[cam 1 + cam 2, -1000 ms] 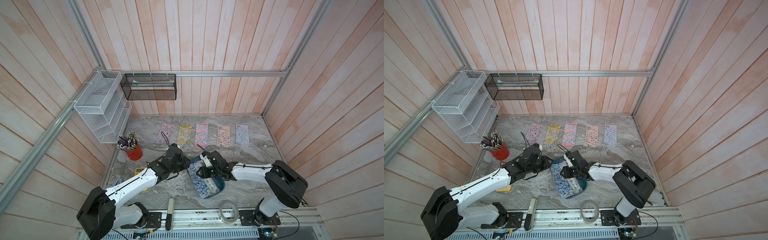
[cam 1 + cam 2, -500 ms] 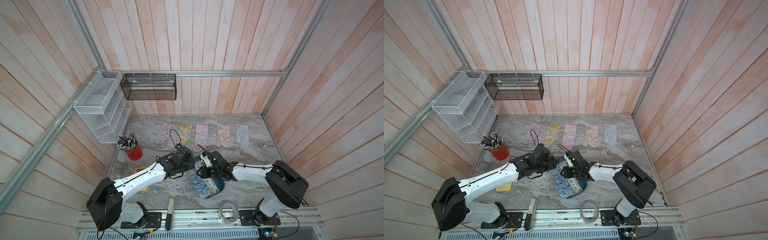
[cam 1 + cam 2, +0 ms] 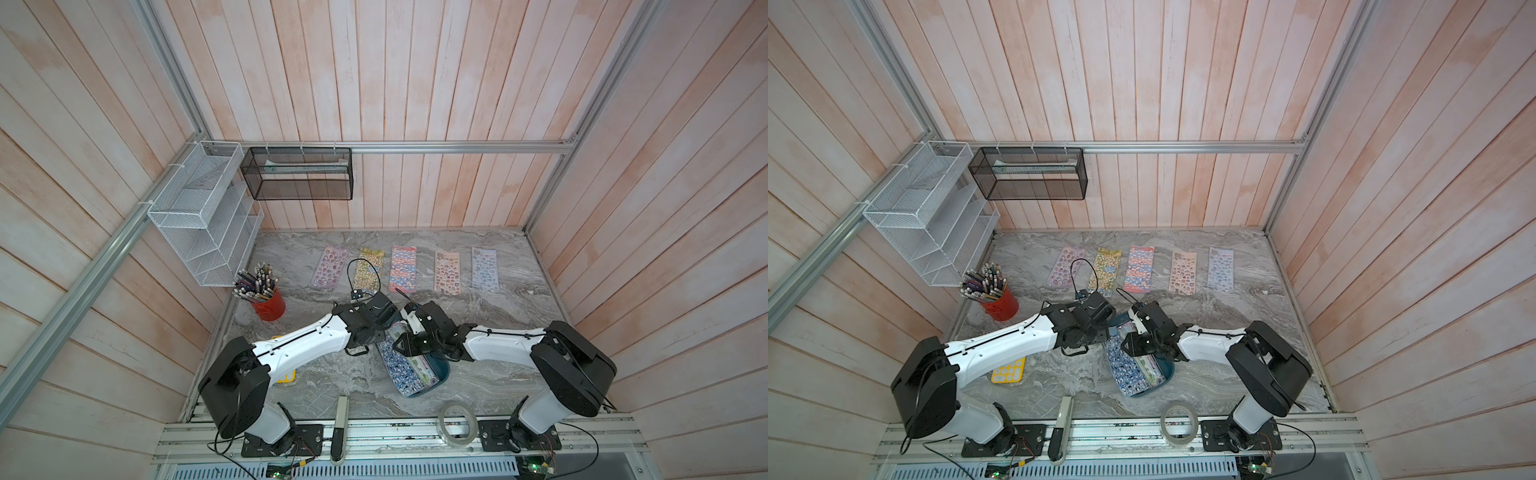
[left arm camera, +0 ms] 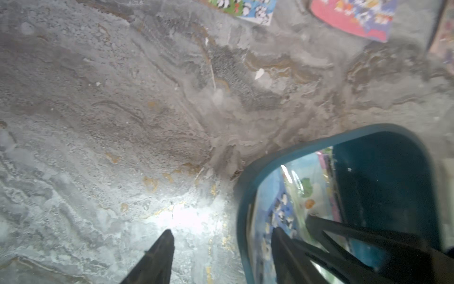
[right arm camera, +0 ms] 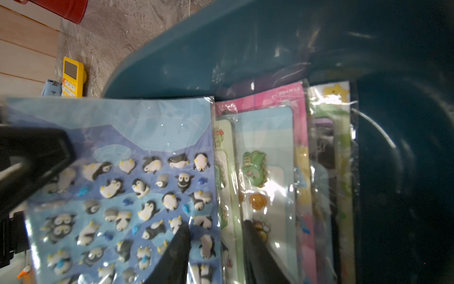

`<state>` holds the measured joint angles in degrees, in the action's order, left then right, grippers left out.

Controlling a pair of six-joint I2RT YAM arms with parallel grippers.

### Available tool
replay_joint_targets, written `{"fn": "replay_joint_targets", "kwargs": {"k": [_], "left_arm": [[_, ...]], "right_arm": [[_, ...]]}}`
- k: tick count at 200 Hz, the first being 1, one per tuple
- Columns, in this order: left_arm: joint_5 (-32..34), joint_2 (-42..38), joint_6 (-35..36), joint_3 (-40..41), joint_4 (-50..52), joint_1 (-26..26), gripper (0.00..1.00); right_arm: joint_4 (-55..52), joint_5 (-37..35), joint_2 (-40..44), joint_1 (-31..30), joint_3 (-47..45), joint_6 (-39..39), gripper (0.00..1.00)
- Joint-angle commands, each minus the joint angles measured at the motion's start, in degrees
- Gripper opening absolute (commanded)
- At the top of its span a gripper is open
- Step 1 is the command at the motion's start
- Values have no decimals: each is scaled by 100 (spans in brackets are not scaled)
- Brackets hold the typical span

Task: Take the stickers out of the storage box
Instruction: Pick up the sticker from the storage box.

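Left arm [image 3: 307,343] swung beside right arm [image 3: 498,353], jaws straddling storage box [image 4: 393,172] rim.

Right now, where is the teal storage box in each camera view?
Both top views: storage box at low centre of the picture.
Left wrist: its rounded end, rim showing between the left gripper's fingertips.
Right wrist: its dark teal wall, behind the stickers.
Shared landmark: the blue penguin sticker sheet inside it.

Left end effector [image 4: 220,242] and right end effector [image 5: 215,232], jaws apart
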<state>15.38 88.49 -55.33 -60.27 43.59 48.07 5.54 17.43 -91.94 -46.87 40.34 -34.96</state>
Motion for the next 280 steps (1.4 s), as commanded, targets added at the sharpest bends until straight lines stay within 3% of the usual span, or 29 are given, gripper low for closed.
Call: {"fn": "replay_joint_targets", "kwargs": {"k": [1,26,68,104,150,194,238,262,280], "left_arm": [[172,112,18,-132,217,44,64],[12,90,93,-115,-84,44,47],[-35,75,112,-236,-104,44,45],[-27,15,93,-227,-152,44,0],[-4,-251,314,-275,-403,35,0],[-318,-1091,1035,-134,-1483,-58,0],[-1453,-1957,1476,337,-2843,-678,0],[-1926,-2253,1626,439,-3249,-958,0],[-2218,-2401,1717,471,-3493,-1087,0]], "right_arm": [[-690,-223,-283,47,-173,25,37],[-638,-217,-278,58,-227,-2,37],[-623,-199,-316,63,-237,16,37],[-624,-204,-331,64,-228,33,37],[-672,-446,-15,64,-316,31,37],[-993,-1035,1016,64,-108,296,37],[-1525,-1457,1992,191,456,851,43],[-1858,-1210,2092,377,840,1303,46],[-1705,-482,2211,576,894,1562,48]]}}
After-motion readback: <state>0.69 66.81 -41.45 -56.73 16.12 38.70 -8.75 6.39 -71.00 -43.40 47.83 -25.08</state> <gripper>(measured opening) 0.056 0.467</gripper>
